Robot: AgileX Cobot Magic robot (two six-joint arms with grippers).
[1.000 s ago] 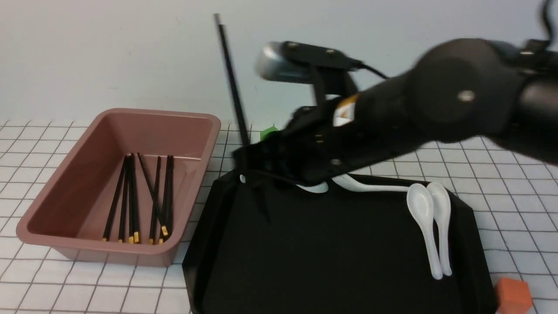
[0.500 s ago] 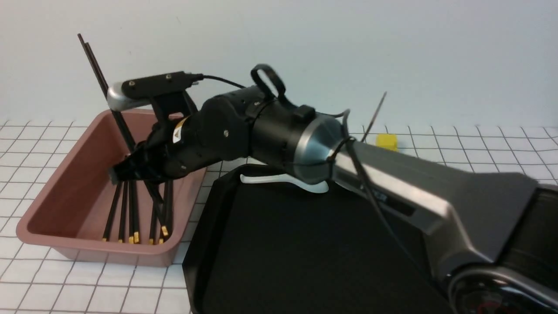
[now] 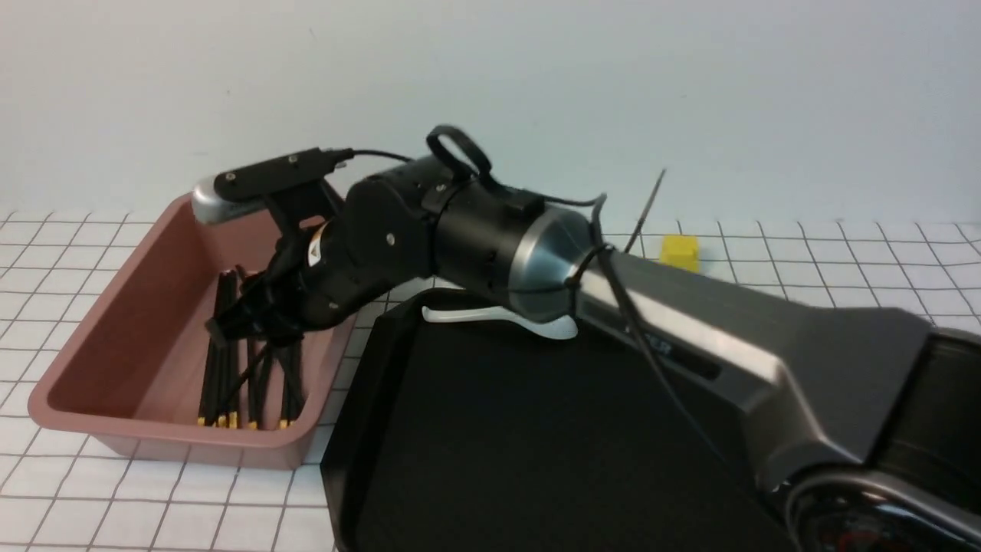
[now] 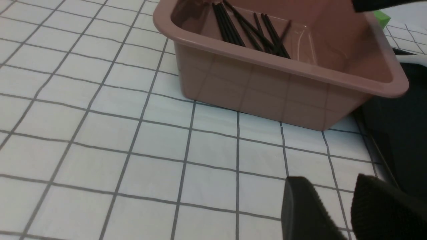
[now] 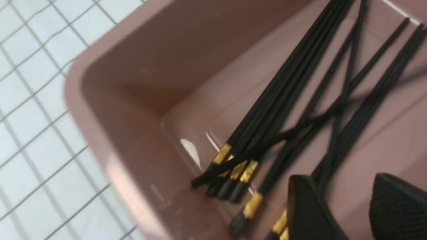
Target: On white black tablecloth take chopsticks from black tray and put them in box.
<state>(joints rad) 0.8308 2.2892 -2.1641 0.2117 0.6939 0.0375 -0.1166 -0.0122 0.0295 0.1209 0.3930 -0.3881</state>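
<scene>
The right gripper (image 5: 347, 203) stands open above the black chopsticks (image 5: 287, 100) lying in the dusty-pink bin (image 3: 161, 337); the left gripper (image 4: 327, 206) is open, holding nothing.

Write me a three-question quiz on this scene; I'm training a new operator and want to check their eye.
1. True or false: the white spoon in the front view lies inside the pink box.
2. Multiple choice: what is between the right gripper's fingertips? A) a spoon; B) a yellow cube; C) no held object.
3. Fill in: the ends of the chopsticks showing bands are coloured black and ____.

Key: 1 false; 2 C; 3 gold.
</scene>
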